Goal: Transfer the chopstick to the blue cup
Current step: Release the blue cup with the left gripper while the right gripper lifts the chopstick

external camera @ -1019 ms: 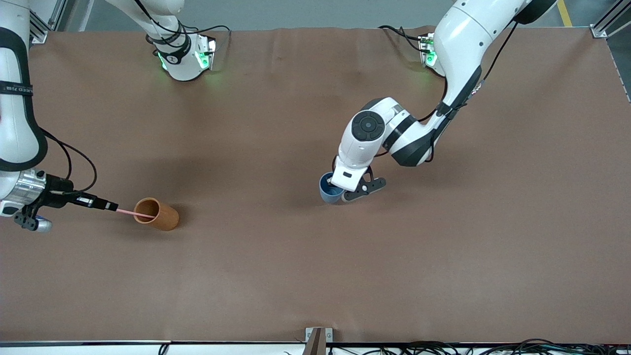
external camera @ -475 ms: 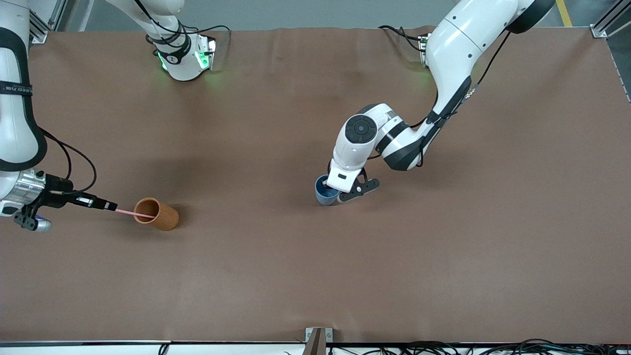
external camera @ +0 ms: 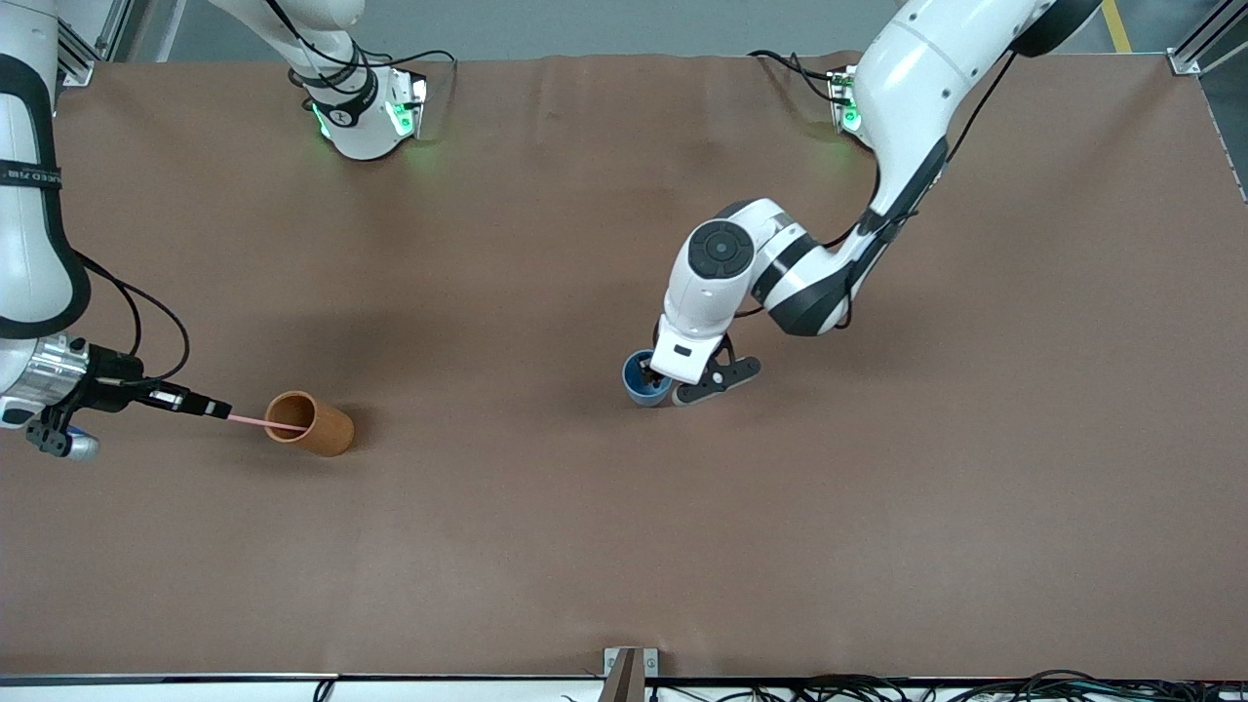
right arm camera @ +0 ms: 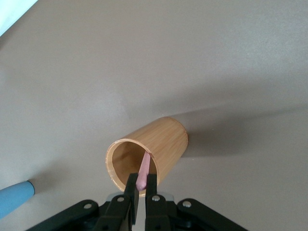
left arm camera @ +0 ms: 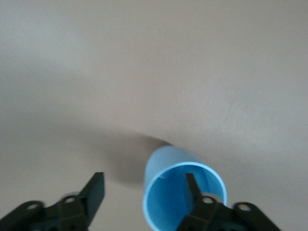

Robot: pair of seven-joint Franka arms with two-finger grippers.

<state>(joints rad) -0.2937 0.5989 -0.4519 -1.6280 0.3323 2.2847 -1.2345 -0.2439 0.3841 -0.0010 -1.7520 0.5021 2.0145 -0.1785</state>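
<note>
The light-pink chopstick [external camera: 255, 420] leans out of the orange-brown cup [external camera: 312, 423] near the right arm's end of the table. My right gripper [external camera: 222, 410] is shut on its upper end. In the right wrist view the chopstick [right arm camera: 145, 168] runs from my right gripper [right arm camera: 142, 186] down into the orange-brown cup [right arm camera: 154, 144]. The blue cup [external camera: 642, 378] stands mid-table. My left gripper [external camera: 663, 383] is open at it. In the left wrist view one finger [left arm camera: 192, 187] is inside the blue cup [left arm camera: 168, 166] and the other finger [left arm camera: 95, 191] is outside, apart from the wall.
The brown table cover [external camera: 604, 546] is bare between the two cups. The arms' bases [external camera: 366, 117] stand along the table's edge farthest from the front camera. A metal bracket [external camera: 629, 668] sits at the nearest edge.
My left gripper has opened, its fingers now apart round the blue cup's wall. The cup shifted slightly toward the right arm's end. My right gripper stays on the chopstick.
</note>
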